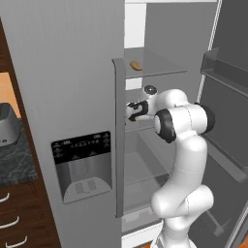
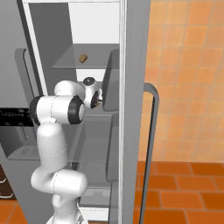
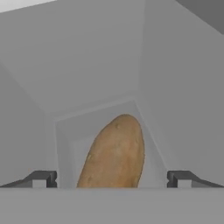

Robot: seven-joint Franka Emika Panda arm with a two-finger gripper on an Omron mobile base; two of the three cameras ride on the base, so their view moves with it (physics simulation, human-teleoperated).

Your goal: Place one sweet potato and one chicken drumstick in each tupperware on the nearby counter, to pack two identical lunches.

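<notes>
**Robot reaches into the fridge for a sweet potato**

This is a kitchen with a big grey fridge (image 1: 72, 97) and an orange tiled wall (image 2: 188, 65). At the far left of the left base view sits a bit of the dark stone counter (image 1: 14, 162), with a grey machine (image 1: 7, 125) on it. Next comes the shut fridge door with its water dispenser (image 1: 82, 167). To the right, the fridge is open, and the white arm pokes inside over a glass shelf.

The gripper (image 3: 113, 179) is spread wide and holds nothing. A sweet potato (image 3: 114, 153) lies right between its two fingers, ready to be pinched. Another sweet potato (image 1: 136, 66) rests on the shelf above.

The job looks like it is only starting. I see no food packed, and no lunch boxes or chicken here.
</notes>
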